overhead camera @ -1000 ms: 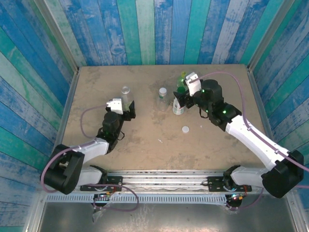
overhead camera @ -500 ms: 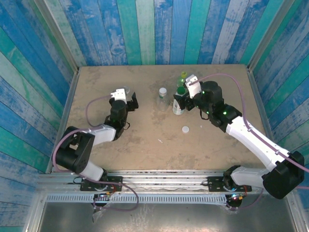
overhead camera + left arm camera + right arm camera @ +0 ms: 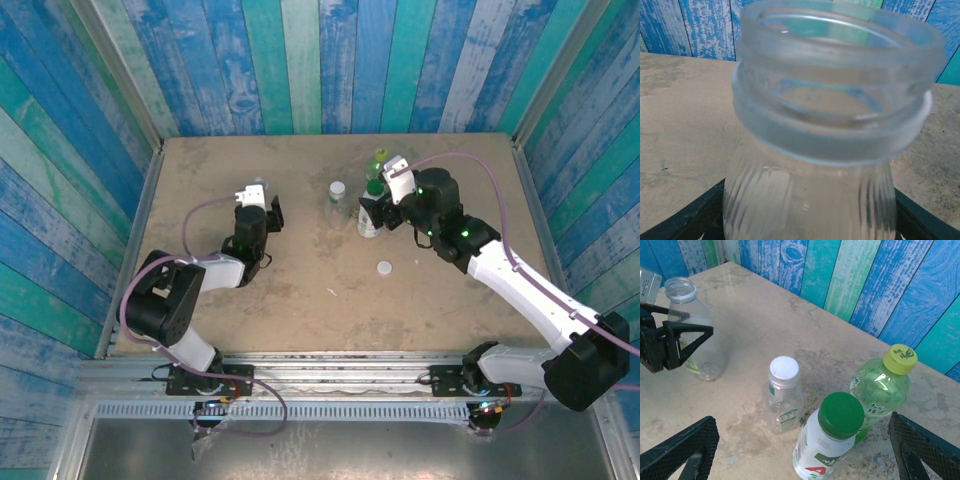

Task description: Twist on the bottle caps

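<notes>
Standing on the table (image 3: 300,290), four bottles and four caps are being counted. Three bottles are being shown capped near the centre: a clear bottle (image 3: 782,400) under a white cap (image 3: 784,367), a white-labelled bottle (image 3: 827,450) under a dark green cap (image 3: 841,415), and a green bottle (image 3: 875,390) under a yellow-green cap (image 3: 900,358). A loose white cap (image 3: 384,267) is lying nearby. The uncapped clear bottle (image 3: 692,335), seemingly empty, is being pinched by the left gripper (image 3: 264,206). The right gripper (image 3: 375,203) is being held spread above the group.

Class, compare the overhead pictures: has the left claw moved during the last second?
Yes. The left claw moved forward, closing the gap to the uncapped clear bottle, which stayed put.
</notes>
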